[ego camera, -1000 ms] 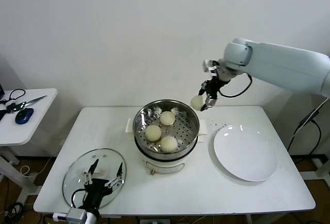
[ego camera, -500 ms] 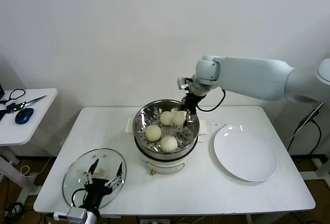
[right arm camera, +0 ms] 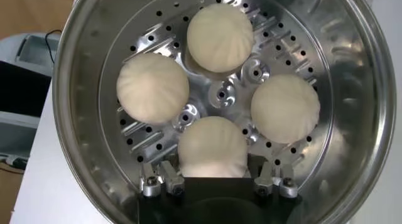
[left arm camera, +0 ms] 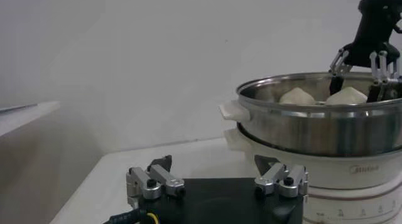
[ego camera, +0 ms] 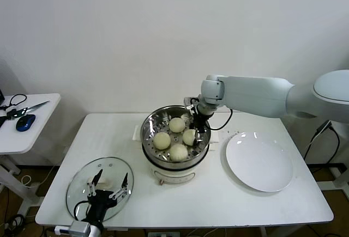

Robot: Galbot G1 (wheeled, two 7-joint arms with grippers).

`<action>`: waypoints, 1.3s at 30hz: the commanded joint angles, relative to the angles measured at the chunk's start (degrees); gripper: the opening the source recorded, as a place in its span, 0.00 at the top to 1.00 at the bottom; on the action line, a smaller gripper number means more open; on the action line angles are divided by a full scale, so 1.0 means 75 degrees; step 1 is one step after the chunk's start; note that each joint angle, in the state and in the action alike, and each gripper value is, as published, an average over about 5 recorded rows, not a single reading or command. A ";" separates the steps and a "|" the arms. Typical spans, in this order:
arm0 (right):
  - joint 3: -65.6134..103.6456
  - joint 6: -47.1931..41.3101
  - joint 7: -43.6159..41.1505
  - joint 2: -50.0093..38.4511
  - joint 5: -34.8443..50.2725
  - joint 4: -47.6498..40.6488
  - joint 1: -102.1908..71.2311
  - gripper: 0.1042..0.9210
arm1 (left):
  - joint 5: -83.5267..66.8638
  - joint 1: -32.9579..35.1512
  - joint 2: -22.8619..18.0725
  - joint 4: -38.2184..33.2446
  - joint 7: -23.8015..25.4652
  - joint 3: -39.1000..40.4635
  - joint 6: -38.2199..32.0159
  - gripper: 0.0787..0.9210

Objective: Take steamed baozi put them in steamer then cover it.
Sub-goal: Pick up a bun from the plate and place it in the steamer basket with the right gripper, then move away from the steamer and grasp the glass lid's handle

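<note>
The steamer [ego camera: 203, 149] stands mid-table on its white pot base and also shows in the left wrist view [left arm camera: 314, 122]. Four baozi [ego camera: 176, 124] [ego camera: 162, 140] [ego camera: 179, 151] lie on its perforated floor. My right gripper [ego camera: 192, 132] reaches down inside the basket and is opening around the fourth baozi [right arm camera: 211, 150], which sits low on the floor by the right rim [ego camera: 189, 137]. The cover [ego camera: 82, 185], a glass lid, lies flat at the table's front left. My left gripper [ego camera: 109, 189] hovers open over it, its jaws empty in the left wrist view [left arm camera: 215, 165].
A flat white plate [ego camera: 259, 163] lies bare to the right of the steamer. A small side table [ego camera: 27, 139] at the far left holds scissors and a blue mouse. The wall is close behind the steamer.
My right gripper carried the baozi from above the steamer's right side leftward over the rim and lowered it into the basket. The left arm has hardly moved.
</note>
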 commanded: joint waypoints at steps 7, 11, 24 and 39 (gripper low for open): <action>0.0273 0.0031 -0.0042 -0.0245 -0.0091 0.0068 0.0002 0.13 | 0.0033 0.0022 0.0024 -0.0024 -0.0001 0.0006 0.0002 0.12; 0.0488 0.0121 -0.0220 -0.0510 0.0000 0.0144 0.0212 0.12 | 0.0050 0.0019 0.0028 -0.0031 -0.0001 0.0014 0.0010 0.12; 0.1490 0.2239 0.1404 -0.2542 0.0761 0.0589 0.0644 0.12 | 0.0246 -0.0010 0.0022 0.0027 -0.0003 -0.0039 -0.0029 0.12; 0.8057 0.3602 0.4676 -0.5462 0.0431 0.2672 -0.5646 0.12 | 0.0702 -0.0381 -0.0005 0.0114 -0.0085 -0.0195 0.0041 0.12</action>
